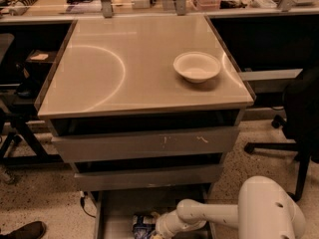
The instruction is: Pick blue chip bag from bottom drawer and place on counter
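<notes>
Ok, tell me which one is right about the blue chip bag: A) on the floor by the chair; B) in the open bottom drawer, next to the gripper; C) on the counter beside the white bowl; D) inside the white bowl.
B: the blue chip bag lies in the bottom drawer with the gripper right at it, while the counter carries the white bowl.

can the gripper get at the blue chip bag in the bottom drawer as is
Probably yes: the bottom drawer is pulled open, and the gripper sits down inside it right beside the blue chip bag, with nothing visible between them.
</notes>
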Tool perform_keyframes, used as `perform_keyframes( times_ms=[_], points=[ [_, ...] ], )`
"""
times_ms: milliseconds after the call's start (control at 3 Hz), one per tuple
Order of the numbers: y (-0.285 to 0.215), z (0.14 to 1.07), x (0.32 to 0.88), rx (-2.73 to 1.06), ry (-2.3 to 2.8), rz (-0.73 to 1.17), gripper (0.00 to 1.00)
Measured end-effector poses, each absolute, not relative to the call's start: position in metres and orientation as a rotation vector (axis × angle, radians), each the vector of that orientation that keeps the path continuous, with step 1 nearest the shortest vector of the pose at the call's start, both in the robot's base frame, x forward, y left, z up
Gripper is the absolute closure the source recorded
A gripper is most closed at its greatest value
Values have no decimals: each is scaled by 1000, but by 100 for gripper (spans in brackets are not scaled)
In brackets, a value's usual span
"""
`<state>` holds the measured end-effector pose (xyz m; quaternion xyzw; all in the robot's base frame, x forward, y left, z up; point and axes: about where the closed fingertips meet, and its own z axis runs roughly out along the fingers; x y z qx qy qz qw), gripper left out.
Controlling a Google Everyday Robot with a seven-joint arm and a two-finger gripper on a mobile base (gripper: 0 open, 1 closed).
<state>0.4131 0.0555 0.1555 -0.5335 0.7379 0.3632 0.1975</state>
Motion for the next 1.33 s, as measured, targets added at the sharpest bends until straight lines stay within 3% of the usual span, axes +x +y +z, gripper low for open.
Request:
perform_keyframes(
  times_ms=[333,667,1333],
  points=[
    [62,131,412,-1468,2073,1039,0],
    [62,129,413,-1463,2076,1039,19],
    [62,129,413,-1463,2076,1039,65]
  ],
)
